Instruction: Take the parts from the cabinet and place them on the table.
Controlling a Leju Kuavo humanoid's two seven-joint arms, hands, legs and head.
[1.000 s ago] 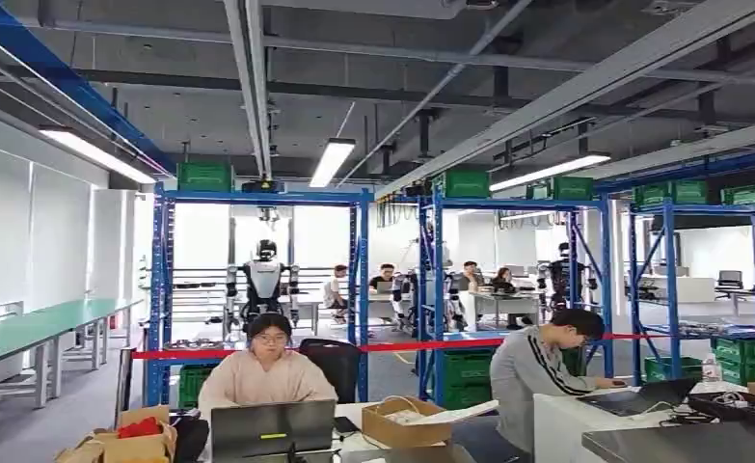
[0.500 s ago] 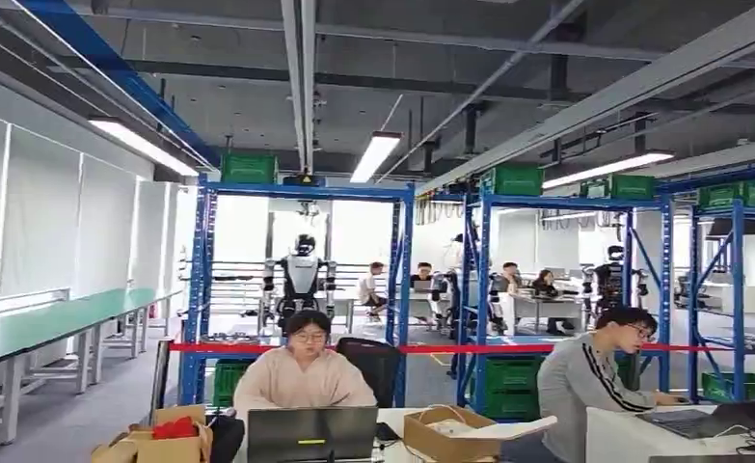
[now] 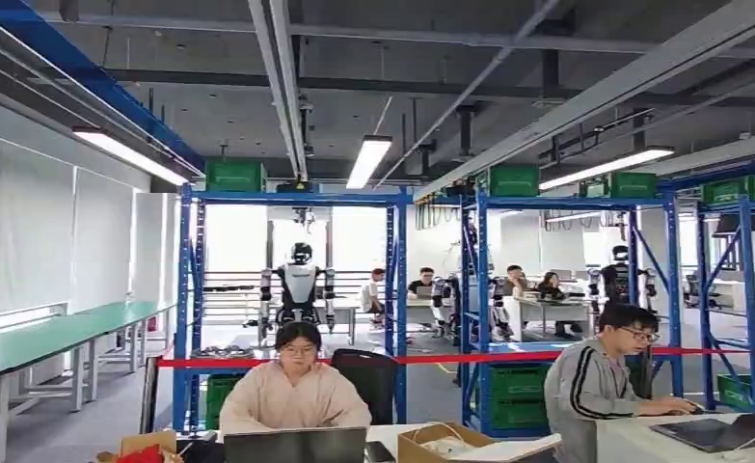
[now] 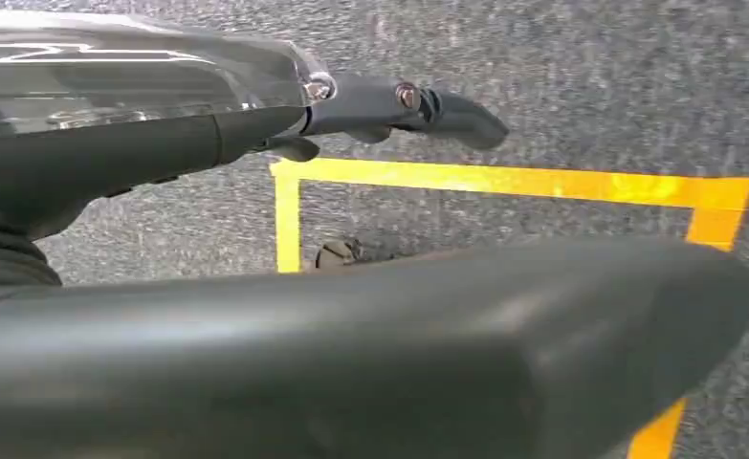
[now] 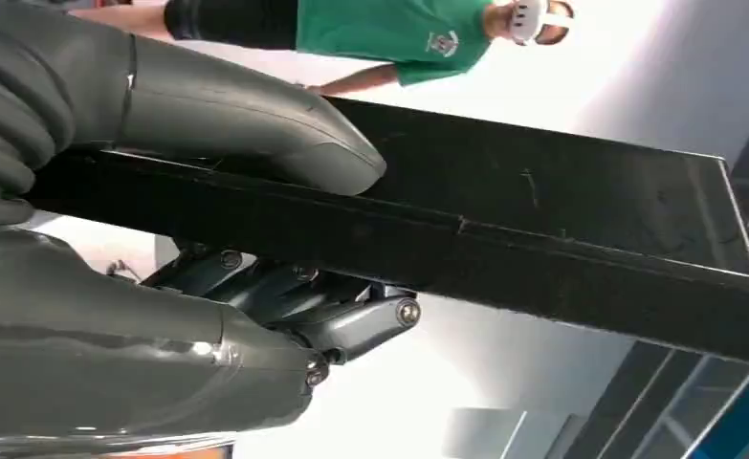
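Observation:
My right hand [image 5: 150,316] grips a long flat black part [image 5: 561,229]: the thick thumb [image 5: 255,124] presses on one face and the darker fingers [image 5: 313,296] lie against the other. The part runs on past the hand and out of the picture. My left hand [image 4: 188,124] hangs over the grey floor [image 4: 581,86], its fingers apart and nothing in it. In the head view stand blue shelving racks [image 3: 286,198] carrying green crates [image 3: 235,176].
A yellow tape square [image 4: 504,182] marks the floor under my left hand. A person in a green shirt [image 5: 399,29] stands beyond the black part. Ahead, two people sit at desks [image 3: 643,434] in front of a red barrier tape [image 3: 450,359]. A green workbench [image 3: 45,338] lines the left wall.
The head camera has moved: the whole room slid right, then slightly back left, and the desk items dropped toward the lower edge. The things themselves have not visibly moved.

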